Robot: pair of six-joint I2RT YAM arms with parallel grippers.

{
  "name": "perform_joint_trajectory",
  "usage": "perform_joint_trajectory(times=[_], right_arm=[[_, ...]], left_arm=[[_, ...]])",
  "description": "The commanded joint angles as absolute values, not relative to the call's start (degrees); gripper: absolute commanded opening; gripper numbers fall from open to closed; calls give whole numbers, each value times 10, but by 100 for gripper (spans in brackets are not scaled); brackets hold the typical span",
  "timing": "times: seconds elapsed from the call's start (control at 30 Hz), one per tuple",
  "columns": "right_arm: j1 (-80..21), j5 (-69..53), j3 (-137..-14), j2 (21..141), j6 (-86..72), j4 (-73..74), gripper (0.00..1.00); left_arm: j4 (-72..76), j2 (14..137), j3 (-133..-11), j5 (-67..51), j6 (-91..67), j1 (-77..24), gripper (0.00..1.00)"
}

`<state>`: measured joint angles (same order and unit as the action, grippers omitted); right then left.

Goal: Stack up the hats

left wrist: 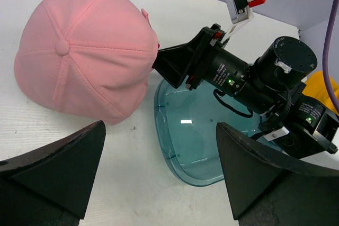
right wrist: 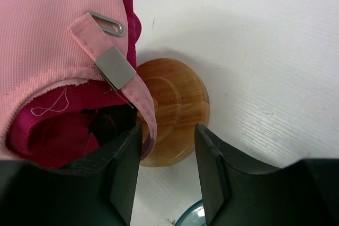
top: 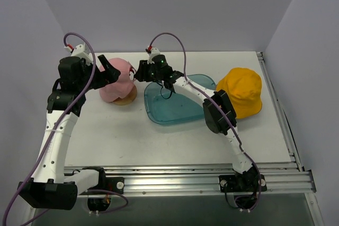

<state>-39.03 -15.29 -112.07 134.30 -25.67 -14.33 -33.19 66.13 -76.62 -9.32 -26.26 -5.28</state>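
- At the upper left of the table (top: 106,141) in the overhead view, we see the pale pink hat (top: 117,79) sitting on the wooden stand (top: 128,99), whose disc base shows under its edge.
- Close up, we find its crown cut in panels with a cloth button on top. A back strap (right wrist: 114,67) carries a flat metal buckle.
- Beneath it we make out the magenta hat (right wrist: 69,130), its darker cloth showing past the pink edge and inside the opening.
- Over at the right of the table lies the yellow-orange hat (top: 242,91), well apart from the stand and just beyond the teal tray (top: 175,110).
- We see the left gripper (left wrist: 160,130) with its jaws spread wide and nothing between them. It hovers on the left side of the pale pink hat, and we cannot tell whether it touches the cloth.
- We see the right gripper (right wrist: 168,136) at the back of the pale pink hat, its jaws parted by a moderate gap and not clamped.
- The strap hangs into that gap, against the inner face of the finger (right wrist: 124,168) at the left of the frame; the other finger is clear of it.
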Motion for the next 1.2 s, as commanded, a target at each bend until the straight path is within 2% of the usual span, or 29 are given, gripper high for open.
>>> perform_joint_trajectory(times=[0.0,0.93,1.17], right_arm=[[-388,-155,-1136,1296,-261,-167,40],[-387,-154,-1153,1272,-256,-163,46],[-387,-122,-1111,1227,-244,-142,46]], left_arm=[[-308,640,-768,-85,-250,-56,94],[-312,635,-779,-94,-253,-56,94],[-309,655,-789,-100,-251,-61,94]])
